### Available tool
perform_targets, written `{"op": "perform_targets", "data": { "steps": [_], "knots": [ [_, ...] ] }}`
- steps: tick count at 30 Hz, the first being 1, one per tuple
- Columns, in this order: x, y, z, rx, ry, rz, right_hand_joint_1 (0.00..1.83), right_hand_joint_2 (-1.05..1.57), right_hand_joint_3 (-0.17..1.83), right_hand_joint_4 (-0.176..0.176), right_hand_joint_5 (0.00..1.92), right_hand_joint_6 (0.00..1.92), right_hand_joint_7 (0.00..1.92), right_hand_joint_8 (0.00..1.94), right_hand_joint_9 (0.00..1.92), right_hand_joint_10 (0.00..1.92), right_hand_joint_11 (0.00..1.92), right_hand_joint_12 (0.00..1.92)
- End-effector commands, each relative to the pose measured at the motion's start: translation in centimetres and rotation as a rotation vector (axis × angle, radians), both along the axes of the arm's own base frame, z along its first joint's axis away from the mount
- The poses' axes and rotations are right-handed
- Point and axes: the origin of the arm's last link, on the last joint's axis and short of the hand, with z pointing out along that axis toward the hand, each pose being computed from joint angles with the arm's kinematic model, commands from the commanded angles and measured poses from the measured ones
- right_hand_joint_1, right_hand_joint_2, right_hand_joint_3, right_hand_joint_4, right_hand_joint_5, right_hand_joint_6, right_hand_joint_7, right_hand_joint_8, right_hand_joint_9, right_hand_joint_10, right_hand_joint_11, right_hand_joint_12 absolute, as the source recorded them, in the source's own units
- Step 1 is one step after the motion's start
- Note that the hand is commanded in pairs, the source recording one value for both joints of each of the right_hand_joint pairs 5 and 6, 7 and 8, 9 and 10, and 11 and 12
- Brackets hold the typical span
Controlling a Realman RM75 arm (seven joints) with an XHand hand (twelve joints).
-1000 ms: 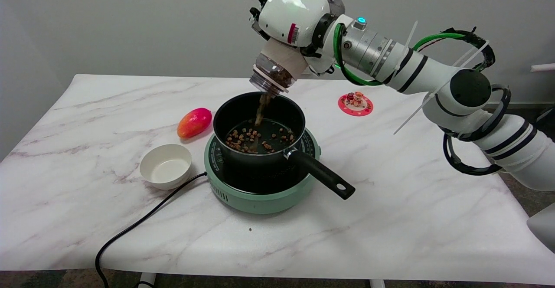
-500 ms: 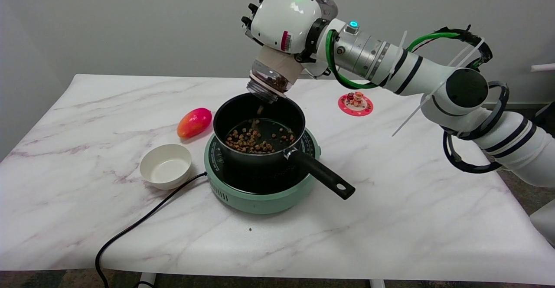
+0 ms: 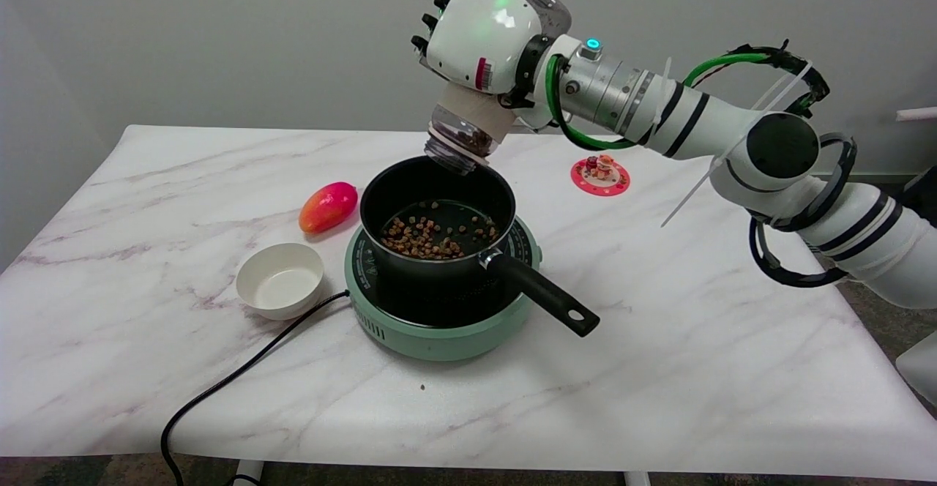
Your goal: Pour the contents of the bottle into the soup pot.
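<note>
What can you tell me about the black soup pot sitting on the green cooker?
The black soup pot is round and deep with a dark, matte look and a straight black handle, holed at its end, pointing toward the near right. It stands upright on the mint-green round cooker. Small brown pellets cover part of its bottom. Nothing else visibly touches it.

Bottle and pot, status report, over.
Right hand grips bottle, tipped mouth-down over soup pot. Brown pieces in pot, some left in bottle. Nothing in the way.

Plain grey wall point(image 3: 219, 39) behind. White marble-veined surface point(image 3: 659, 369) on white legs point(image 3: 249, 470). Dark floor point(image 3: 878, 186) at right. Soft, even light.
</note>
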Motion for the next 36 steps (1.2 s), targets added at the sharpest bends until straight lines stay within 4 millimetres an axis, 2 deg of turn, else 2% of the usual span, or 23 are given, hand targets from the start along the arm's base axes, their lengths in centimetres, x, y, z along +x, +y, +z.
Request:
{"op": "perform_targets", "data": {
  "steps": [1,6,13,23,30,36],
  "knots": [
    [0.1,-0.4,0.3,-0.029,0.075,0.042,1.66,0.47,1.19,0.000,1.92,1.92,1.92,1.92,1.45,1.45,1.16,1.16],
    [0.1,-0.3,0.2,-0.028,0.084,0.051,1.65,0.47,1.19,0.000,1.92,1.92,1.92,1.92,1.45,1.45,1.16,1.16],
    [1.5,-0.1,-0.2,-0.025,0.126,0.112,1.66,0.46,1.21,0.000,1.92,1.92,1.92,1.92,1.45,1.45,1.16,1.16],
    [1.6,0.2,-0.5,-0.008,0.159,0.118,1.65,0.44,1.22,0.000,1.92,1.92,1.92,1.92,1.44,1.44,1.15,1.15],
    [-1.8,0.5,-1.1,0.009,0.123,-0.008,1.65,0.43,1.24,0.000,1.92,1.92,1.92,1.92,1.44,1.44,1.15,1.15],
    [-1.5,0.6,-1.0,0.009,0.114,-0.002,1.65,0.43,1.26,0.000,1.92,1.92,1.92,1.92,1.44,1.44,1.15,1.15]
  ]
}}
